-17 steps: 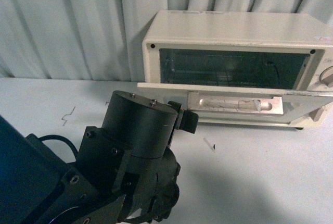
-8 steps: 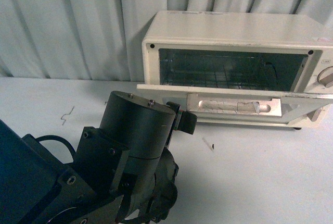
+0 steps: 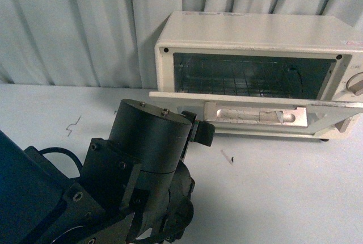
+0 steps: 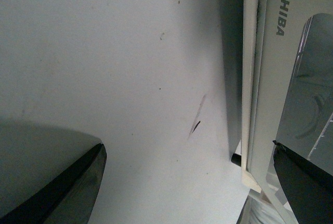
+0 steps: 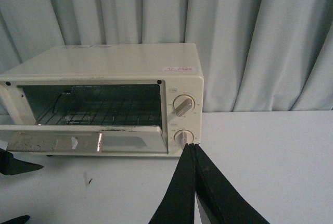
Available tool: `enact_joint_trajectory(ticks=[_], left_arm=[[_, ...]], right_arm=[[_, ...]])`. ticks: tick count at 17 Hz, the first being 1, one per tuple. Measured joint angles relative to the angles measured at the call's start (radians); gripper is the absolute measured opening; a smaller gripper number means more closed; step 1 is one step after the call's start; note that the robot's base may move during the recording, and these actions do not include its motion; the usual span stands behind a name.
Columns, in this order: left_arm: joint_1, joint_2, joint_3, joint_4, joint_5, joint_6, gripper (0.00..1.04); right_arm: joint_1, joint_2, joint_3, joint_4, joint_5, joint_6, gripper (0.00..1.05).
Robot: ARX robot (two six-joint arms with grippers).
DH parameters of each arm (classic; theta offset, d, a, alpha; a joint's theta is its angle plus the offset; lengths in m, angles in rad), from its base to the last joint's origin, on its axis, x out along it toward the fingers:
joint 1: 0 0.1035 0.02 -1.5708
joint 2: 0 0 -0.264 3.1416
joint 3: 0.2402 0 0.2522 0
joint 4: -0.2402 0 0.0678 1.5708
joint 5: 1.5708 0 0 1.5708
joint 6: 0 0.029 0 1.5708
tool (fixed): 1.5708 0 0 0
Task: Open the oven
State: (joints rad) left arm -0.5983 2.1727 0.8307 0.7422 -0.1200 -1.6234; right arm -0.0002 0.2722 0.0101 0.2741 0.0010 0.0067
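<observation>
One second on, the oven (image 3: 255, 31) door (image 3: 176, 97) has sunk slightly, almost level, so opening looks done; my left end effector (image 4: 188, 151) spread, right end effector (image 5: 194, 153) pressed together.

The door (image 3: 255, 108) of the oven (image 3: 249, 34) lies flat out over the table (image 3: 295, 187), barring a low approach to the opening. Bare table spreads in front, with a curtain (image 3: 85, 28) close behind.

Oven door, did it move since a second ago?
Yes, a little. The oven door tipped slightly further down, opening wider, then stopped. The left gripper, fingers open, stayed beside the door's left end, gripping nothing. The oven itself did not shift.
</observation>
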Motion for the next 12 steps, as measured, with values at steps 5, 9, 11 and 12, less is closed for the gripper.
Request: enact_joint_trajectory(ticks=[5, 9, 11, 12], left_arm=[[0.0, 0.0, 0.0, 0.0, 0.0, 0.0, 0.98], [0.0, 0.0, 0.0, 0.0, 0.001, 0.0, 0.98], [0.0, 0.0, 0.0, -0.001, -0.002, 0.0, 0.98], [-0.001, 0.0, 0.0, -0.001, -0.002, 0.0, 0.98]], right_arm=[[0.0, -0.079, 0.0, -0.079, 0.0, 0.0, 0.02], [0.0, -0.254, 0.002, -0.28, -0.001, -0.001, 0.02], [0.0, -0.269, 0.002, -0.286, 0.0, -0.001, 0.02], [0.0, -0.267, 0.002, -0.28, -0.001, -0.001, 0.02]])
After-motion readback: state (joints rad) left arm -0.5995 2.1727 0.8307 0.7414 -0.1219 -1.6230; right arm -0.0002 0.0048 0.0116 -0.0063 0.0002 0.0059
